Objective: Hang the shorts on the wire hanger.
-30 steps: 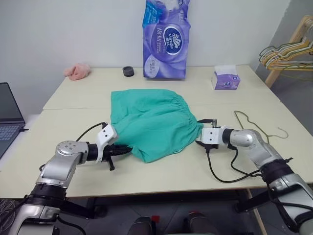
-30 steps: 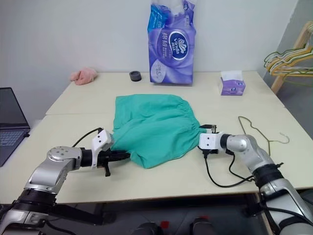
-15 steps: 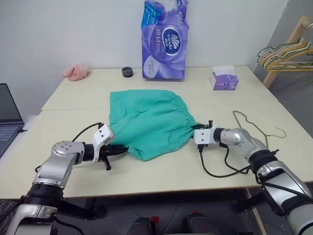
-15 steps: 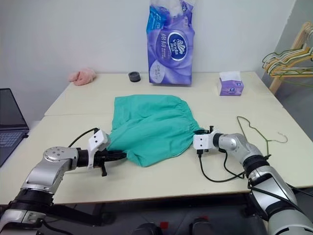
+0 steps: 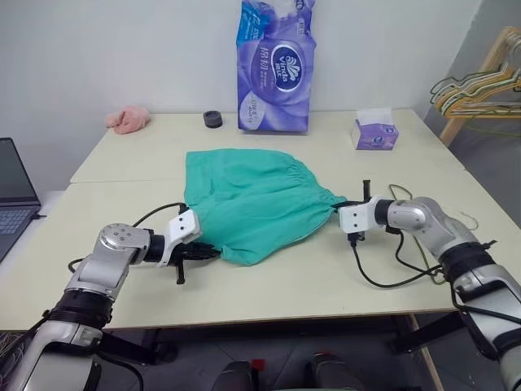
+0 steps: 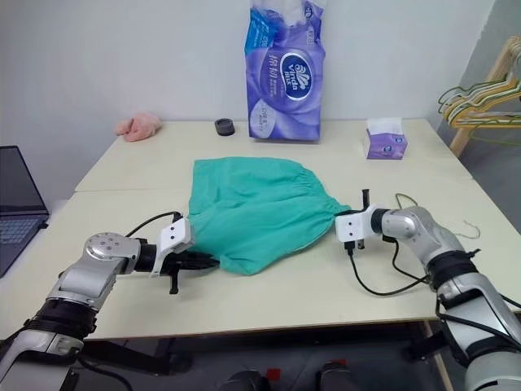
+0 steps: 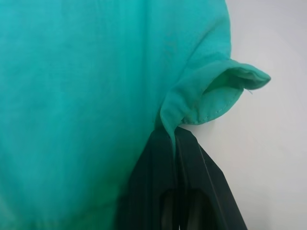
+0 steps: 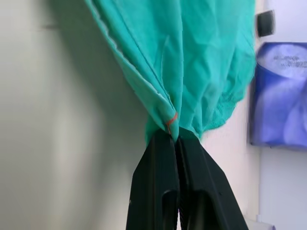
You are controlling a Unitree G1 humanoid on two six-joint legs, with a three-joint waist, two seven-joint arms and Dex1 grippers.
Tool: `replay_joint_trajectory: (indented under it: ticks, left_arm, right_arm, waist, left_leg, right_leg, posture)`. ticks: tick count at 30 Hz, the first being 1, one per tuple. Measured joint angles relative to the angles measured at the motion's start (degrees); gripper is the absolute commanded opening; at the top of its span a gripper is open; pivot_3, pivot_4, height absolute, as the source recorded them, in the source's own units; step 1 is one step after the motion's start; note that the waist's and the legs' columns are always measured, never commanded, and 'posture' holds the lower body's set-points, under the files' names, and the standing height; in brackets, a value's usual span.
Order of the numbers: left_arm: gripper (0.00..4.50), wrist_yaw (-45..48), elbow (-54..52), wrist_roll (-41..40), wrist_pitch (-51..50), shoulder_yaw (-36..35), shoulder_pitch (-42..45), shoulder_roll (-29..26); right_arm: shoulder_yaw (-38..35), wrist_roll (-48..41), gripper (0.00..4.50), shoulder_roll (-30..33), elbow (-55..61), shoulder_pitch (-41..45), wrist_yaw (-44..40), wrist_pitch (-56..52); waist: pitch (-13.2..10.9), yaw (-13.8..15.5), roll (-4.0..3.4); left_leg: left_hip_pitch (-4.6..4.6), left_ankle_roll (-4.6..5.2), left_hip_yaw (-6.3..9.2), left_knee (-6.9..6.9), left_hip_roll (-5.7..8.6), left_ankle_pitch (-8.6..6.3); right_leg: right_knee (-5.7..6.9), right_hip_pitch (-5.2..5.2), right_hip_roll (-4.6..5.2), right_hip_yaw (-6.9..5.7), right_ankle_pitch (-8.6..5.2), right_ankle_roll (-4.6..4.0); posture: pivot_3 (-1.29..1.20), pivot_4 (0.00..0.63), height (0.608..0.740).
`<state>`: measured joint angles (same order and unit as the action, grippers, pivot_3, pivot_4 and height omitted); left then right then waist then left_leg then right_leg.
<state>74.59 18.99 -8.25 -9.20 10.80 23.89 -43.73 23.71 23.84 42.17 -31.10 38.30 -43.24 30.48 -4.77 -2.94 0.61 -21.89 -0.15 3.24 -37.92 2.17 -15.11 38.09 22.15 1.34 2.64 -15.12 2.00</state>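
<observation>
Closest to the robot, the left gripper point(image 5: 205, 253) has its two black fingers pressed tight on the hem of one leg of the shorts point(image 5: 256, 199); in the left wrist view the green cloth folds into a little curl right where the fingers point(image 7: 184, 158) pinch it. On the other side, the right gripper point(image 5: 345, 208) is also clamped on the shorts, at the end of the puffy waistband; the right wrist view shows the cloth bunched to a point between its fingers point(image 8: 189, 158), with a bit of red stitching there.

So both ends of the shorts are caught, and that looks like the first part of the job; the hanging itself is not begun, because the shorts are not on the hanger point(image 5: 399, 195) at all. The hanger lies flat on the table point(image 5: 269, 285) just behind the right arm, partly hidden by it, with its hook near the table's right edge. What is left, I think: lift the shorts, bring them to the hanger, and drape them over the wire.

The shorts lie in the middle of the table; they are green, soft and wrinkly, a bit stretched between the two grippers.
</observation>
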Motion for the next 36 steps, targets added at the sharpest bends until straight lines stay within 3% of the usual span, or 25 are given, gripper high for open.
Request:
replay_joint_trajectory:
  ticks: [5, 10, 15, 24, 33, 36]
  left_arm:
    - [0.0, 4.2, -0.9, 0.6, 0.8, 3.6, -0.2, 1.3]
    - [0.0, 7.8, -3.7, 0.6, 0.6, 5.0, -1.9, 0.9]
    - [0.0, 12.7, -8.6, -0.7, -1.2, 5.1, -6.1, -4.7]
    - [0.0, 17.3, -17.3, -5.0, -3.4, 5.3, -15.6, -13.1]
    - [0.0, 15.4, -21.1, -6.3, -5.8, 5.2, -18.6, -13.1]
    - [0.0, 14.2, -21.5, -6.2, -6.7, 5.2, -18.6, -12.7]
  right_arm:
    - [-3.4, -7.8, 0.05, 9.4, 23.8, -14.3, -13.7, -15.2]
    - [-8.5, -14.9, 0.05, 14.7, 43.2, -23.9, -21.2, -31.5]
    - [-11.4, -21.7, 0.05, 18.6, 56.7, -30.6, -26.1, -41.1]
    - [-11.3, -24.7, 0.05, 19.6, 62.0, -31.3, -28.2, -43.7]
    - [-10.1, -25.3, 0.05, 20.3, 62.9, -32.6, -30.3, -43.4]
    - [-9.8, -26.1, 0.68, 20.6, 64.3, -32.8, -31.3, -45.2]
  waist:
    - [0.0, -0.2, -0.03]
    - [0.0, -0.6, -0.06]
    - [0.0, -0.7, -0.06]
    - [-0.1, -0.4, -0.1]
    - [-0.1, 0.0, -0.07]
    - [-0.1, 0.0, -0.06]
  left_leg:
    - [-0.05, 0.01, -0.02, -0.03, -0.01, -0.01]
    - [0.09, 0.01, -0.14, -0.05, -0.17, 0.0]
    - [0.1, 0.01, -0.17, -0.02, -0.29, -0.02]
    - [0.08, -0.02, -0.2, -0.03, -0.39, -0.03]
    - [0.09, -0.02, -0.16, -0.04, -0.42, -0.03]
    - [0.09, -0.02, -0.15, -0.03, -0.44, -0.03]
  right_leg:
    - [0.03, 0.03, 0.01, 0.0, -0.01, 0.02]
    - [0.02, -0.03, -0.09, -0.02, -0.08, 0.07]
    - [-0.02, -0.01, -0.15, -0.05, -0.17, 0.11]
    - [-0.08, 0.02, -0.15, 0.03, -0.35, 0.07]
    - [-0.05, -0.01, -0.16, -0.04, -0.38, 0.03]
    - [-0.05, 0.0, -0.17, -0.05, -0.38, 0.03]
  posture:
    - [-0.09, 0.049, 0.74]
    - [-0.1, 0.05, 0.74]
    - [-0.11, 0.055, 0.74]
    - [-0.1, 0.063, 0.74]
    - [-0.1, 0.061, 0.74]
    - [-0.1, 0.06, 0.74]
